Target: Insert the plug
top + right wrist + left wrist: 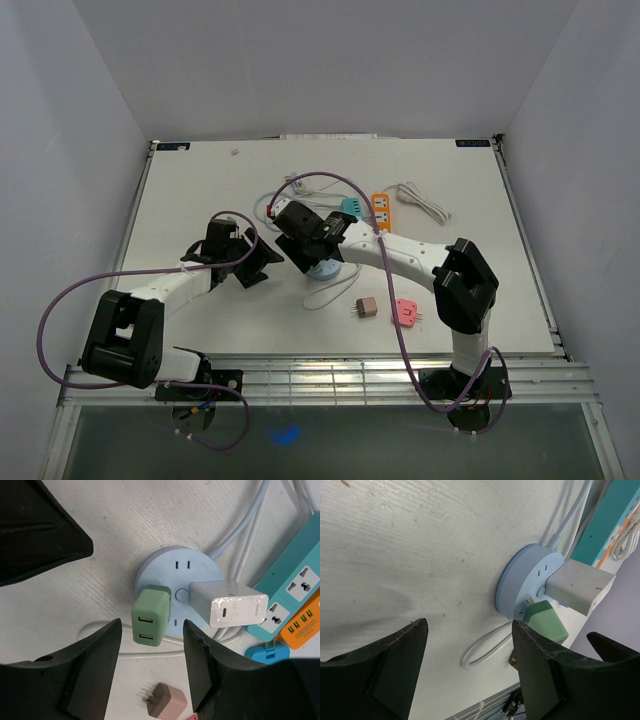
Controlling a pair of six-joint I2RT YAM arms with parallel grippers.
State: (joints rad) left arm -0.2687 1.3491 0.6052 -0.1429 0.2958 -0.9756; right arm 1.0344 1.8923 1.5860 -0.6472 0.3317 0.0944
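A green USB plug point(151, 616) stands in the round pale-blue socket hub point(162, 565), next to a white charger point(227, 605) plugged in the same hub. In the left wrist view the green plug point(545, 622) leans a little and a bit of prong shows between it and the hub point(522, 575). My right gripper point(150, 655) is open, above the green plug and not touching it; in the top view it point(300, 240) covers most of the hub point(326, 269). My left gripper point(467, 655) is open and empty, low over the table left of the hub, and shows in the top view point(255, 262).
A brown plug point(365, 308) and a pink plug point(406, 312) lie loose in front of the hub. A teal power strip point(352, 207), an orange strip point(380, 212) and a coiled white cable point(420, 200) lie behind. The hub's white cord loops on the table point(485, 650).
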